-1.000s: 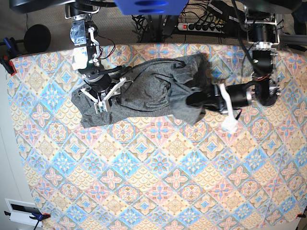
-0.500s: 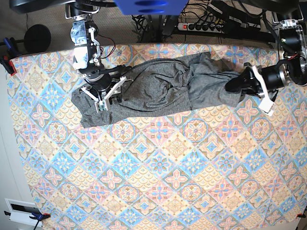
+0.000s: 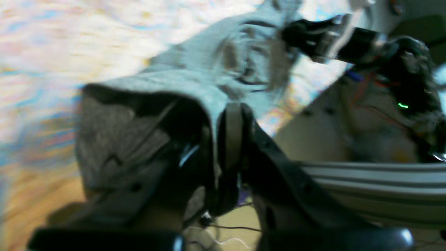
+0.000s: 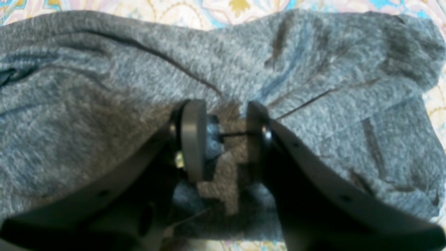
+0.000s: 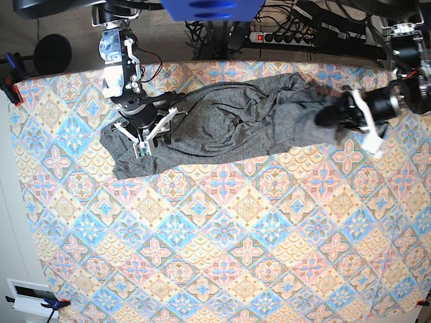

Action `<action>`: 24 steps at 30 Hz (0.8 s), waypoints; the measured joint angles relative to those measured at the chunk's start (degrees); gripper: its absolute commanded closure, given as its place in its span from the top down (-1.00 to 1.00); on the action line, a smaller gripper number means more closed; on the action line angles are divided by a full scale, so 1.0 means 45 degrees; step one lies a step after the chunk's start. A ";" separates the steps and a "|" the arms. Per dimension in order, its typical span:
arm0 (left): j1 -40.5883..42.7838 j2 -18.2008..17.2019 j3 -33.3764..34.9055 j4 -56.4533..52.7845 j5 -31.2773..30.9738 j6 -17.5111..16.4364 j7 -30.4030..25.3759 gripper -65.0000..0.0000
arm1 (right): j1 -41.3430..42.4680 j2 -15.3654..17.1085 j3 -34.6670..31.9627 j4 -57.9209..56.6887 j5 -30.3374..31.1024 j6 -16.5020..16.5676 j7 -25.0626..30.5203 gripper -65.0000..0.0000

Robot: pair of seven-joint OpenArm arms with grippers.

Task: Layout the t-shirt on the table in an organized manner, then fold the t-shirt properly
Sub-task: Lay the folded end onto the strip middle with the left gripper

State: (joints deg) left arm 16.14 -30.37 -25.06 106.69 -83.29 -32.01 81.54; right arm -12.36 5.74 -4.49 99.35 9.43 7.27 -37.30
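Patterned table (image 5: 222,256): t-shirt (image 5: 229,124) stretched; left gripper (image 5: 330,113) pinching its end, right gripper (image 5: 143,141) spread on fabric, grip unclear.

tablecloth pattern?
The tablecloth has blue, pink and cream diamond tiles with floral medallions; clearest in the base view.

A white power strip (image 5: 283,38) is lying on the floor beyond the far edge, among tangled black cables (image 5: 209,30). A round black object (image 5: 52,54) (what it is cannot be told) is sitting at the far left corner, and a small white box (image 5: 30,297) is showing at the near left.
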 measured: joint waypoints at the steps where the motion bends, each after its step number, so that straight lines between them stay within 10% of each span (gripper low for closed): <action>1: -0.0287 0.0408 0.0345 0.0000 0.0053 0.0311 0.0005 -1.00 | 0.0000 0.0000 0.0000 0.0000 -0.0005 -0.0005 0.0019 -0.42; 7: -0.1467 0.1715 0.2045 -0.0092 0.0573 0.1496 -0.0087 -1.00 | 0.0000 -0.0010 0.0000 0.0000 0.0000 0.0000 0.0024 -0.42; 24: -0.3196 0.4391 0.3264 -0.2492 0.3925 0.1588 -0.0146 -0.93 | -0.0019 -0.0005 0.0000 -0.0248 -0.0005 0.0000 0.0000 -0.42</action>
State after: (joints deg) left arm 1.76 -10.61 -10.37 95.48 -65.63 -24.86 80.88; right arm -12.45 5.72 -4.49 98.24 9.41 7.27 -37.30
